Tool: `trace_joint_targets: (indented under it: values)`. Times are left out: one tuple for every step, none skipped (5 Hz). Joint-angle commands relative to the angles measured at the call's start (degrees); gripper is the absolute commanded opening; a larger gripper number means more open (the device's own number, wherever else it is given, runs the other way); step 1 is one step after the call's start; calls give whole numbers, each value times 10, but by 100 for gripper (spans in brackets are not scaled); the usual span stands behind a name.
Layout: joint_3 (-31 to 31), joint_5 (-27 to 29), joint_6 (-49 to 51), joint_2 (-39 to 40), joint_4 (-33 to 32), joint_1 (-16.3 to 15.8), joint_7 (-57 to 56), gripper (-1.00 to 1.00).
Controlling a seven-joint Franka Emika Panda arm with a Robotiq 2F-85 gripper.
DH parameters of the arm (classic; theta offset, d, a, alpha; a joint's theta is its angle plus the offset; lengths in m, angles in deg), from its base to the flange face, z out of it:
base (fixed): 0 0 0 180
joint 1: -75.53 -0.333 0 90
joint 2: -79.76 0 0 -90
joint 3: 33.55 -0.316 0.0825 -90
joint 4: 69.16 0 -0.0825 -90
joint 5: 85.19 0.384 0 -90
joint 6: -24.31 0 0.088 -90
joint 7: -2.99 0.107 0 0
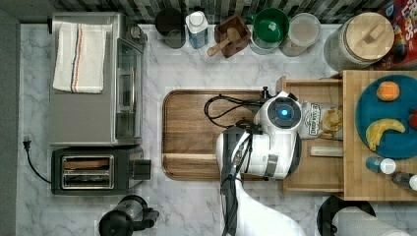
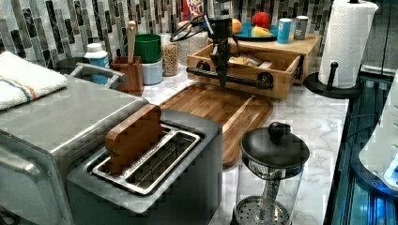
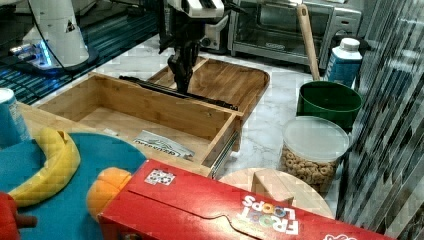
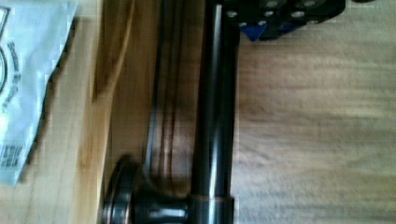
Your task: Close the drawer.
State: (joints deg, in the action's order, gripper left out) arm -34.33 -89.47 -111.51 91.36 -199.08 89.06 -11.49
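Observation:
The light wooden drawer point(image 1: 314, 172) stands pulled out from under the wooden top, towards the top view's left. A long black bar handle point(image 2: 246, 80) runs across its front point(image 3: 165, 107). My gripper point(image 2: 221, 80) points straight down at the middle of that handle point(image 3: 150, 83), on the side facing the brown tray. In the wrist view the handle point(image 4: 212, 116) passes right beside the gripper point(image 4: 275, 18), whose fingers look pressed together with nothing between them. The arm hides the handle's middle in the top view.
A dark brown tray point(image 1: 192, 128) lies on the marble counter just in front of the drawer. A snack bag point(image 1: 310, 118) lies inside the drawer. The top above carries a blue plate point(image 1: 388, 118) with fruit. A paper towel roll point(image 2: 345, 42), toaster point(image 2: 150, 164) and French press point(image 2: 272, 159) stand nearby.

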Motion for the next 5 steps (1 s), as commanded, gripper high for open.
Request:
trace_joint_targets:
  values:
    - [44,19,-55,41,75,66,-153,-100]
    - [61,10,-64,37,73,72,-146,-100]
    - [72,-2,-20,28,100,92,-148,-100]
    - [89,18,-38,47,123,114,-201,-100]
    - [80,43,-40,97,182,155,-264,-100]
